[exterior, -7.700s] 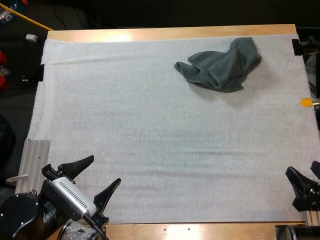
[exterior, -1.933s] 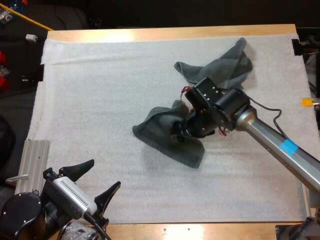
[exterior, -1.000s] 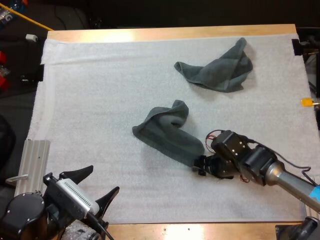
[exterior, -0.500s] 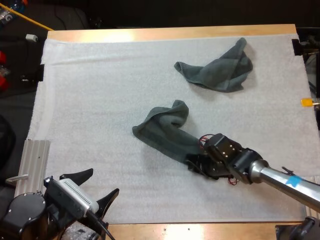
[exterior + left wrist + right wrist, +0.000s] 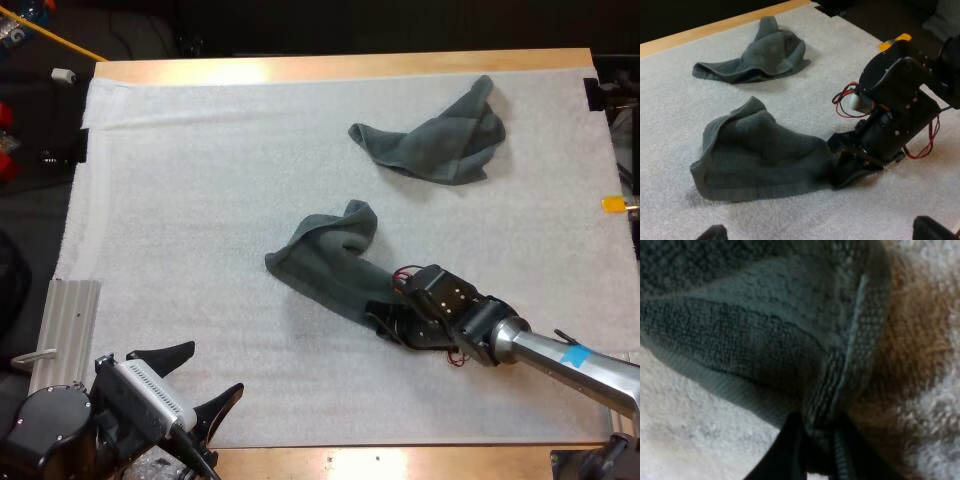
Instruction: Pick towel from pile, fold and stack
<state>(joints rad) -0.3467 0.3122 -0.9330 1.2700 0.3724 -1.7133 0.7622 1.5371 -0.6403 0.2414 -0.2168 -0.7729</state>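
Jaws of the right gripper [image 5: 385,325] are clamped on the near end of the middle towel [image 5: 325,265]; the right wrist view shows its hem caught between the two black fingers. That towel lies rumpled around the centre of the mat [image 5: 200,200]. The left gripper [image 5: 195,385] hangs over the mat's near left corner, jaws spread and holding nothing. A second towel [image 5: 440,135] lies crumpled near the far right corner, well apart from the first.
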